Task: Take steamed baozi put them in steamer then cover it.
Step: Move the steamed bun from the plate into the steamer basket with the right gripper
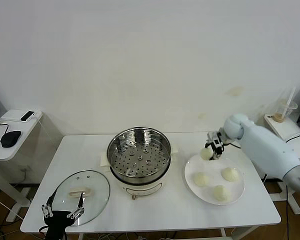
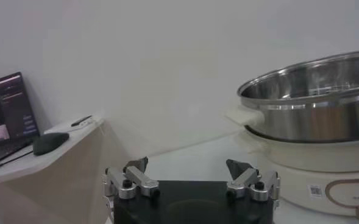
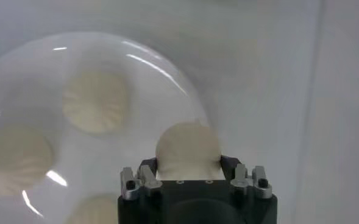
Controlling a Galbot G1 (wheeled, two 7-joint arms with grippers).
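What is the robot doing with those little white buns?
The right gripper has closed its fingers on one small round cream-white bun at the back edge of the flat white plate. Three more buns wait on the plate. The shiny round steel steamer pot beside it is open, with nothing on its holey tray. Its clear glass lid lies flat on the white table, near the left gripper, which waits open at the table's front edge.

The left pincer, fingers spread wide, hangs near the steamer.
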